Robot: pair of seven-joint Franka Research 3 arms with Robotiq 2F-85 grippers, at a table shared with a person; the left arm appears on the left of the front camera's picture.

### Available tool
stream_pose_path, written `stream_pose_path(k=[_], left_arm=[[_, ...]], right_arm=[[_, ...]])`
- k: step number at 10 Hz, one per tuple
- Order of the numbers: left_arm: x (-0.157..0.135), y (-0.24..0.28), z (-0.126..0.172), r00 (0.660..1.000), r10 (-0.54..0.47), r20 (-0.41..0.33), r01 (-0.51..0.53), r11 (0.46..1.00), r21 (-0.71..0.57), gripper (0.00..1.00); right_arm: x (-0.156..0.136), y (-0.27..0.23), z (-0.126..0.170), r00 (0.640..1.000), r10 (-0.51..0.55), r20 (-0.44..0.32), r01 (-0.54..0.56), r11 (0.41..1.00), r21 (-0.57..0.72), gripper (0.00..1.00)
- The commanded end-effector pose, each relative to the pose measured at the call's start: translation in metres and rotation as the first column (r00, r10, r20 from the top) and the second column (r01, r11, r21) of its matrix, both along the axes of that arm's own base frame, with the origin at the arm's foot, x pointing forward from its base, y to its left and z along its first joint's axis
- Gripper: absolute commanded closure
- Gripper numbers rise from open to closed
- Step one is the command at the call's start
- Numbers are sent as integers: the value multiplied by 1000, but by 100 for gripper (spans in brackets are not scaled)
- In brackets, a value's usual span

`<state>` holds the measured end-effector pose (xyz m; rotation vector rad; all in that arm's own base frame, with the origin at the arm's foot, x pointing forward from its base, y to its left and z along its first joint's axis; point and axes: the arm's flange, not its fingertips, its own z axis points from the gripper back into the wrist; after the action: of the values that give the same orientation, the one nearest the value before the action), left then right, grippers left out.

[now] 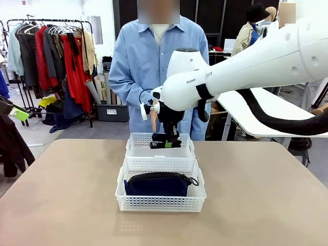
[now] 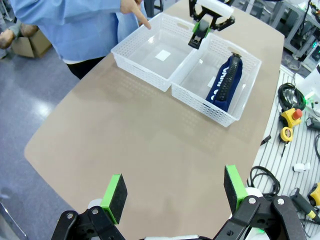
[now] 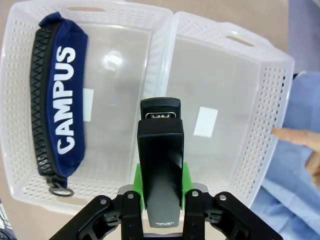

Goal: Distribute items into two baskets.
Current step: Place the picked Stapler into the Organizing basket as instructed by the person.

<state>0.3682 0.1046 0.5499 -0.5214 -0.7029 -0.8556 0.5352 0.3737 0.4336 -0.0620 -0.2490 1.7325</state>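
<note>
Two white lattice baskets stand side by side at the table's middle. In the near basket [image 1: 161,203] a navy-blue zippered pouch [image 1: 156,184] lies along one wall, printed CAMPUS [image 3: 62,102]. My right gripper [image 1: 165,138] hangs just above the far basket [image 1: 136,144], shut on a black stapler [image 3: 161,160] that sticks out past its green pads over the seam between the baskets. The far basket's floor [image 3: 225,90] holds nothing but a white label. My left gripper [image 2: 174,187] stands open and empty, high over the bare tabletop and well away from the baskets [image 2: 150,75].
A person in a blue shirt [image 1: 154,56] stands at the far edge. One finger [image 2: 141,17] points at the far basket's rim, close to my right gripper. Cables and tools [image 2: 292,120] lie off the table's side. Broad bare tabletop [image 1: 61,195] surrounds the baskets.
</note>
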Motion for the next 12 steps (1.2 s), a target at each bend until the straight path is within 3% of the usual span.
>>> stream_pose_path(k=[1, 7, 12], left_arm=[[0, 0, 0, 1000, -9, 13, 9, 1000, -17, 0], [0, 0, 0, 1000, -9, 13, 9, 1000, -17, 0], [0, 0, 0, 1000, -9, 13, 9, 1000, -17, 0]], right_arm=[[24, 7, -6, 999, 45, 9, -45, 999, 5, 100], [79, 2, -47, 997, -69, 36, 69, 997, 18, 100], [87, -5, -75, 993, -113, 46, 114, 993, -25, 100]])
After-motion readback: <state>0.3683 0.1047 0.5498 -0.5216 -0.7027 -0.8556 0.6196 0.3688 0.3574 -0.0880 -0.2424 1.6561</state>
